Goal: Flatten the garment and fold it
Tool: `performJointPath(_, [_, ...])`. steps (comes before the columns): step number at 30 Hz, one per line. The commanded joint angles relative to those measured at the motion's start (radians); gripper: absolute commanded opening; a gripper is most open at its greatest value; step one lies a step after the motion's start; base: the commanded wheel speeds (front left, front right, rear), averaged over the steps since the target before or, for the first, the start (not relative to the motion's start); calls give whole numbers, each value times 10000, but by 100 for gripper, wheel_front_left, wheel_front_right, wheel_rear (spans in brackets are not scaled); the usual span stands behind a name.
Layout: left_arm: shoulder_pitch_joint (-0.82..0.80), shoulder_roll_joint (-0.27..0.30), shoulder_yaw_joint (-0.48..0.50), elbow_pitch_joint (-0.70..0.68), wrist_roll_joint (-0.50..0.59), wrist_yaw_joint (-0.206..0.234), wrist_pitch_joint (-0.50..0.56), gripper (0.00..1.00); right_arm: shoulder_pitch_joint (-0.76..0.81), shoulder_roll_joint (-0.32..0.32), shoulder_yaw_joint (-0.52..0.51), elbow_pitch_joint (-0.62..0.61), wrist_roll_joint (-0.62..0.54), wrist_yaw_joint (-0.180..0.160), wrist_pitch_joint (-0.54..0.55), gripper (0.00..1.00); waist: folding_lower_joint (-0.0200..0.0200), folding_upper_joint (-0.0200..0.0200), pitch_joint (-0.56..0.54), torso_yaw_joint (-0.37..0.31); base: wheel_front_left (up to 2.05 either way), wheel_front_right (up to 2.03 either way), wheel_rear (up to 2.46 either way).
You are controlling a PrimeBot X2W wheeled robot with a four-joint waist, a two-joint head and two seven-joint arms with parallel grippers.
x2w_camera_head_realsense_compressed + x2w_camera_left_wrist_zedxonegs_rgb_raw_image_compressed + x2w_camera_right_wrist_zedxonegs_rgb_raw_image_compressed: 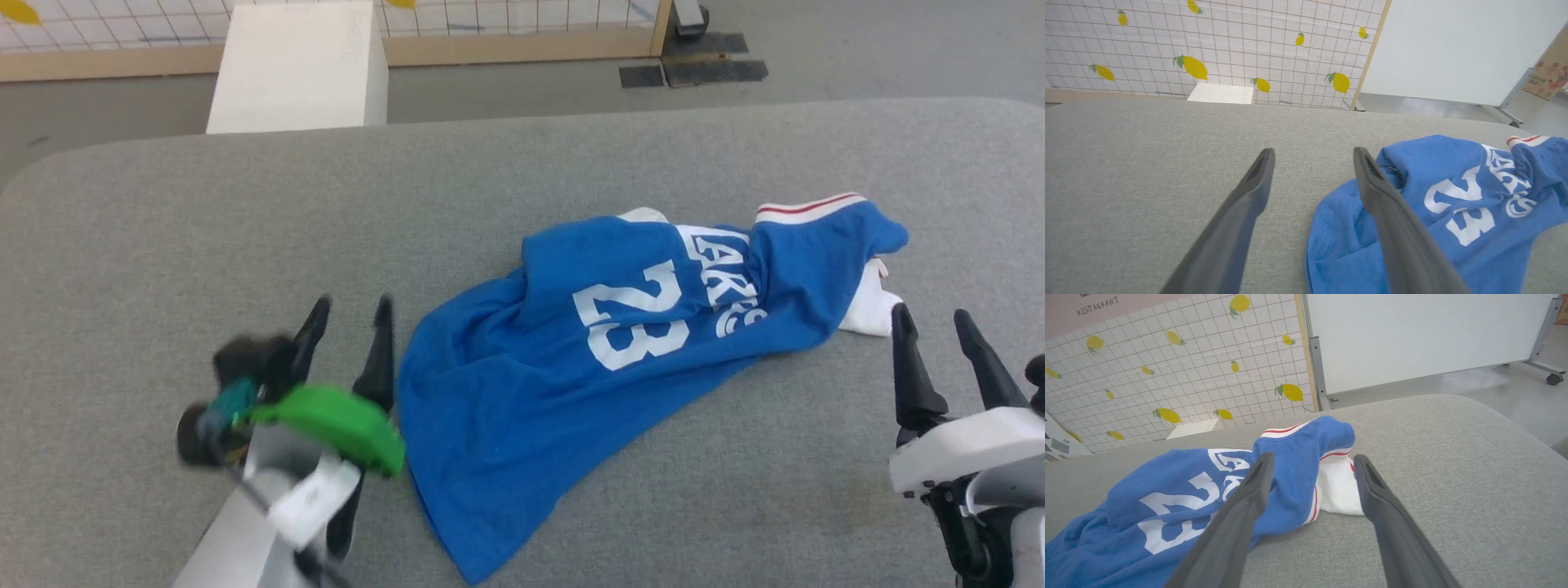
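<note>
The garment (571, 343), a royal-blue jersey with a white 23 and white lettering, lies crumpled on the grey table (163, 229), its hem toward me and a white sleeve at its far right. My left gripper (351, 310) stands open just left of the hem, holding nothing. In the left wrist view the left gripper (1312, 153) hovers over bare cloth beside the garment (1453, 204). My right gripper (931, 314) is open near the white sleeve. In the right wrist view the right gripper (1312, 459) points at the garment (1167, 498), with the sleeve between its fingers' lines.
A white block (298, 65) stands beyond the table's far edge, in front of a lemon-patterned grid wall (1229, 49). A white panel on wheeled feet (1412, 335) stands on the floor to the right. The table's left half is bare grey fabric.
</note>
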Motion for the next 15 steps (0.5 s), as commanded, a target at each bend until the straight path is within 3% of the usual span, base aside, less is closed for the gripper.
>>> performJointPath(1, [-604,-106,-95,163,-177,-139,271,100,-191,-21,75,21,85,-11,-66,100,1,-1,235,-123,0,0,0])
performJointPath(8, [-3577,-726,-678,1881,-557,-405,2896,100,-601,-128,498,90,214,-11,-130,100,1,-1,963,-495,0,0,0])
performJointPath(15, [-6233,-1425,-1258,3940,-943,-295,6178,100,-900,-268,733,240,306,-11,-261,100,1,-1,1716,-930,0,0,0])
